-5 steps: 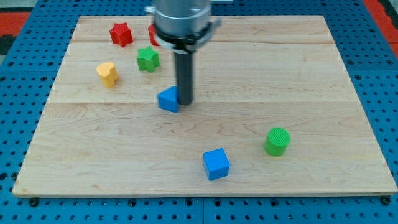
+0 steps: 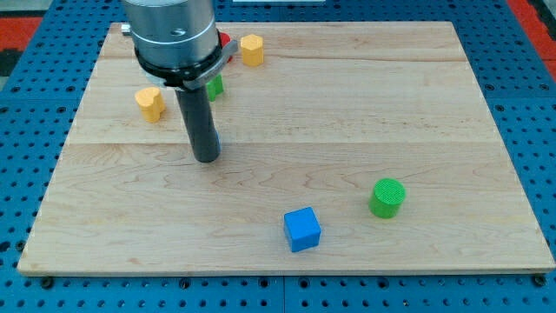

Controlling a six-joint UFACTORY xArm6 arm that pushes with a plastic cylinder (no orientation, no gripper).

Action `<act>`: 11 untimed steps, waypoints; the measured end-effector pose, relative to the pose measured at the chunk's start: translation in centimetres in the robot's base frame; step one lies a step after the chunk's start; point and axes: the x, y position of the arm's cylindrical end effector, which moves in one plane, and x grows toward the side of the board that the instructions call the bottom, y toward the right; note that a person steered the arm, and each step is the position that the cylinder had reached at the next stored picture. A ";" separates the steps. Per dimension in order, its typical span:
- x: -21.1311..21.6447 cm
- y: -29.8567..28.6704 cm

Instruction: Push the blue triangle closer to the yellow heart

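The yellow heart [image 2: 150,103] lies on the wooden board [image 2: 434,104] at the view's left. My tip [image 2: 206,160] rests on the board to the lower right of the heart, about a block's width from it. The blue triangle is almost wholly hidden behind the rod; only a thin blue sliver [image 2: 217,138] shows at the rod's right edge, just above the tip. I cannot tell whether the tip touches it.
A green block [image 2: 215,85] peeks out right of the rod. A yellow block [image 2: 252,49] and a sliver of a red block [image 2: 225,39] lie near the top. A blue cube [image 2: 302,229] and a green cylinder [image 2: 387,197] lie at the lower right.
The rod has moved left, toward the yellow heart. The blue triangle, in plain sight before, is now hidden behind it. The red star is now covered by the arm; the yellow block at top is uncovered.
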 end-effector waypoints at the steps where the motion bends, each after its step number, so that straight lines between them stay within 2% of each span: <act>1: 0.1 1.8; 3: -1.7 0.8; 5: -1.8 -3.4; 6: -2.4 2.4; 7: -5.2 1.2; 10: -5.4 -6.3; 11: -4.8 -1.9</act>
